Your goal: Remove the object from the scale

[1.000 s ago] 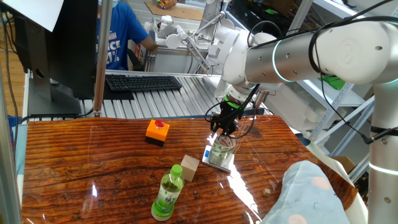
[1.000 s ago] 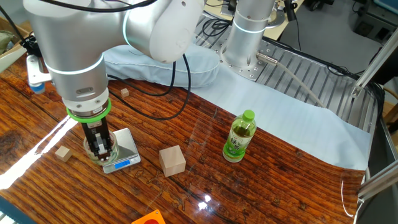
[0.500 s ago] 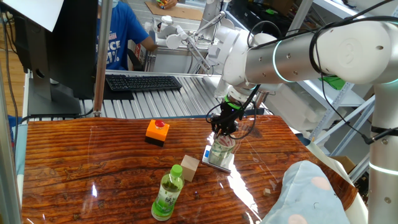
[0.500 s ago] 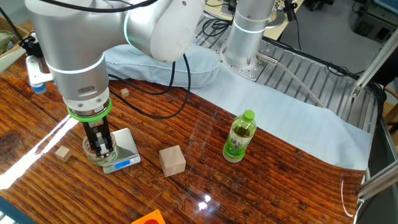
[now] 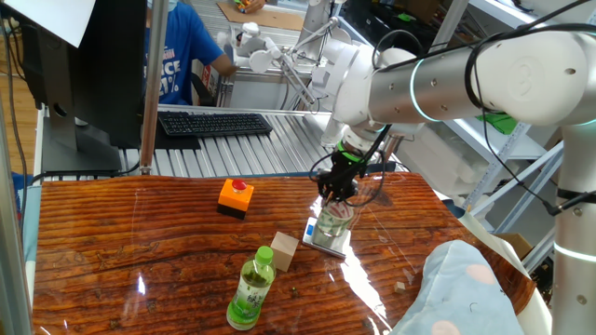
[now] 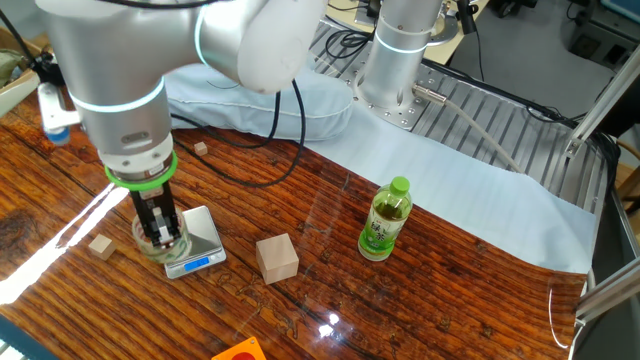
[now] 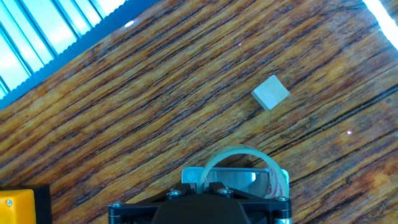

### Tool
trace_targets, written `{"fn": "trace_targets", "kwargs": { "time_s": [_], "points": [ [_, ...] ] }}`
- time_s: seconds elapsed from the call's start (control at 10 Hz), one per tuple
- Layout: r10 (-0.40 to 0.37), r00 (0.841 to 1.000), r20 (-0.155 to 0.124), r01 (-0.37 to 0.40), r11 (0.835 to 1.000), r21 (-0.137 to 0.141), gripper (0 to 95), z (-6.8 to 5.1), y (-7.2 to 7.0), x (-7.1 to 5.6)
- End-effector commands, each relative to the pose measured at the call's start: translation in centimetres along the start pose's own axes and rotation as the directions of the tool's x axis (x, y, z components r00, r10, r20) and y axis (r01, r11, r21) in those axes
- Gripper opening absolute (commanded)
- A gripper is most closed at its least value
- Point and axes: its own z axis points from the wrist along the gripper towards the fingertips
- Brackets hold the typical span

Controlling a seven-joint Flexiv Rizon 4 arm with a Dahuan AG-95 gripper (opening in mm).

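Note:
The roll of clear tape is over the flat silver scale (image 5: pixel 327 246) in one fixed view. In the other fixed view the roll (image 6: pixel 147 243) is at the left edge of the scale (image 6: pixel 198 243), whose blue-white display faces front. My gripper (image 5: pixel 335 194) comes straight down, and its dark fingers (image 6: pixel 160 228) are closed on the roll's rim. In the hand view the roll's rim (image 7: pixel 239 153) arcs over the scale's silver plate (image 7: pixel 236 179), just ahead of the gripper body; the fingertips are hidden.
A green-capped bottle (image 5: pixel 251 288) and a tan wooden cube (image 5: pixel 284 251) stand in front of the scale. An orange box with a red button (image 5: pixel 236 197) sits to the left. A small wooden block (image 7: pixel 270 92) lies beyond the tape roll. A light blue cushion (image 5: pixel 466 288) is at the right.
The arm has risen very slightly with the fingers still closed on the tape roll's rim. The bottle, the cube and the scale have not moved.

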Motion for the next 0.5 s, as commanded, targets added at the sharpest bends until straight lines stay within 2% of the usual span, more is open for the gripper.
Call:
{"fn": "trace_targets", "kwargs": {
  "time_s": [0.1, 0.3, 0.5],
  "points": [
    [0.007, 1.0, 0.002, -0.007, 1.0, 0.001, 0.0, -0.61, 0.04, 0.64],
    [0.018, 1.0, -0.002, -0.018, 1.0, 0.001, 0.0, -0.92, 0.1, 1.0],
    [0.037, 0.999, -0.001, -0.037, 0.999, 0.001, 0.0, -1.09, 0.49, 0.69]
  ]
}}
